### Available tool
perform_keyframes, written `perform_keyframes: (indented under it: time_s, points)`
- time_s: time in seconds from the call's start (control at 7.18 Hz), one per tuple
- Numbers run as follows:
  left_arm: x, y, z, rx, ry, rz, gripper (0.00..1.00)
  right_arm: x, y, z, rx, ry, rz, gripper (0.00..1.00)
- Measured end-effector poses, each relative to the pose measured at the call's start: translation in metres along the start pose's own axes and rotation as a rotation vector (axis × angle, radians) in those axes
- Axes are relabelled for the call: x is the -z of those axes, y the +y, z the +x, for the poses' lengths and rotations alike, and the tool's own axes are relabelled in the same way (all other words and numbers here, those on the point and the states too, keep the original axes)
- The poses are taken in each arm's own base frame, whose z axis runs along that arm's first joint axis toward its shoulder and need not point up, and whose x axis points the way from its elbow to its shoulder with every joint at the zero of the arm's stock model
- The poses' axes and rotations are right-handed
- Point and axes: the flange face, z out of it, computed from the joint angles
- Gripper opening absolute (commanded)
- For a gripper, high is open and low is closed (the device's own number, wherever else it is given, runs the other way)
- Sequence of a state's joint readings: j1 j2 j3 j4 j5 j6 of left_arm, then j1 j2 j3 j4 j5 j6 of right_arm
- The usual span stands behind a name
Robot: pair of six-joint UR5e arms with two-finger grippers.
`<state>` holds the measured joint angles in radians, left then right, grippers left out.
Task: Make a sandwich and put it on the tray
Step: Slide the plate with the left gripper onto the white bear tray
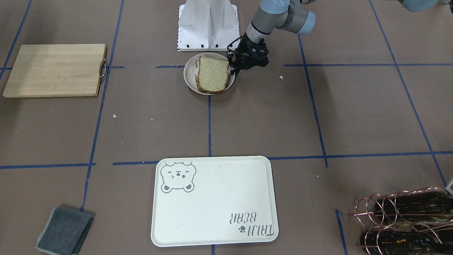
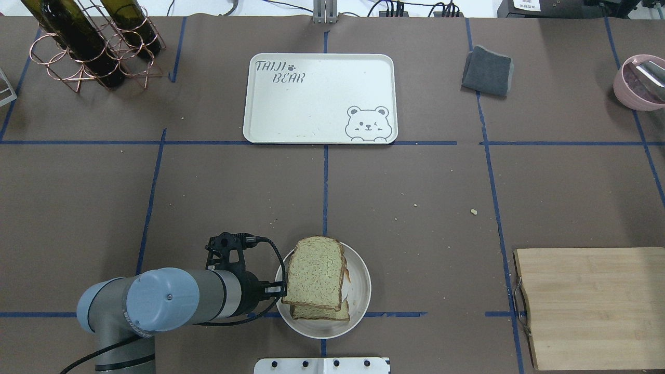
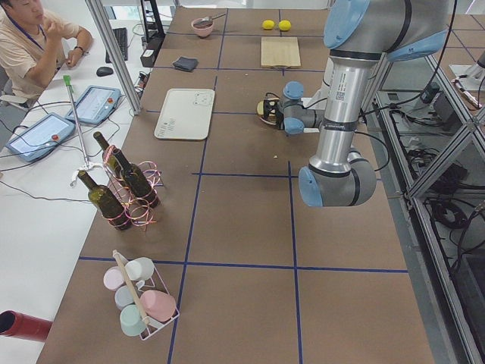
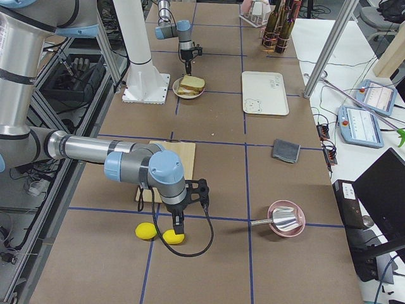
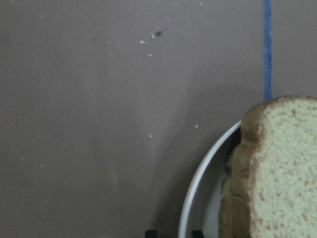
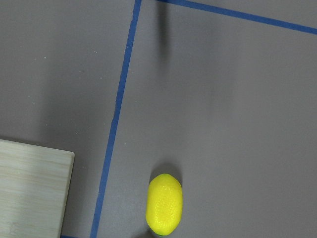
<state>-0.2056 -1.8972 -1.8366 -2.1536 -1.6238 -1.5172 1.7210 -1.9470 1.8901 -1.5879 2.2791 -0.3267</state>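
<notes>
The sandwich [image 2: 317, 275], two bread slices stacked, is seen lying in a round white dish [image 2: 359, 297] near the robot's base, well apart from the tray [image 2: 311, 104] at the far side of the table. The left gripper [image 1: 233, 72] is held low at the dish's edge, its fingertips [image 5: 150, 232] set narrowly apart with the rim between them, and no contact can be made out. The right gripper [image 4: 178, 228] is poised over a lemon [image 6: 164, 203] near the cutting board [image 2: 592, 306]; whether it is spread or closed cannot be told.
</notes>
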Motion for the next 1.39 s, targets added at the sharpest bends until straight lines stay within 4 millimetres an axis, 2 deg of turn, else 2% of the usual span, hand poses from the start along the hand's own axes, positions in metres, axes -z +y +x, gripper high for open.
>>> perform_keyframes:
  time_s: [0.28, 0.42, 0.56, 0.84, 0.98, 1.11, 1.39]
  points:
    - [0.016, -0.009, 0.008, 0.000, 0.029, 0.007, 0.00, -0.006, 0.003, 0.005, -0.010, 0.000, -0.011, 1.00]
    - [0.026, -0.032, 0.009, 0.010, 0.038, 0.022, 0.00, -0.009, 0.005, 0.008, -0.018, -0.003, -0.016, 1.00]
    - [0.037, -0.065, 0.011, 0.018, 0.044, 0.033, 0.00, -0.009, 0.006, 0.009, -0.026, -0.006, -0.017, 1.00]
    - [0.059, -0.154, 0.032, -0.004, 0.003, 0.107, 0.00, -0.009, 0.006, 0.008, -0.035, -0.013, -0.015, 1.00]
    - [0.063, -0.195, 0.044, -0.008, -0.027, 0.136, 0.00, -0.009, 0.006, 0.008, -0.037, -0.013, -0.014, 1.00]
    - [0.060, -0.238, 0.056, -0.016, -0.051, 0.165, 0.00, -0.009, 0.006, 0.008, -0.037, -0.014, -0.014, 1.00]
    - [0.035, -0.330, 0.077, -0.028, -0.085, 0.211, 0.00, -0.009, 0.005, 0.008, -0.036, -0.012, -0.013, 1.00]
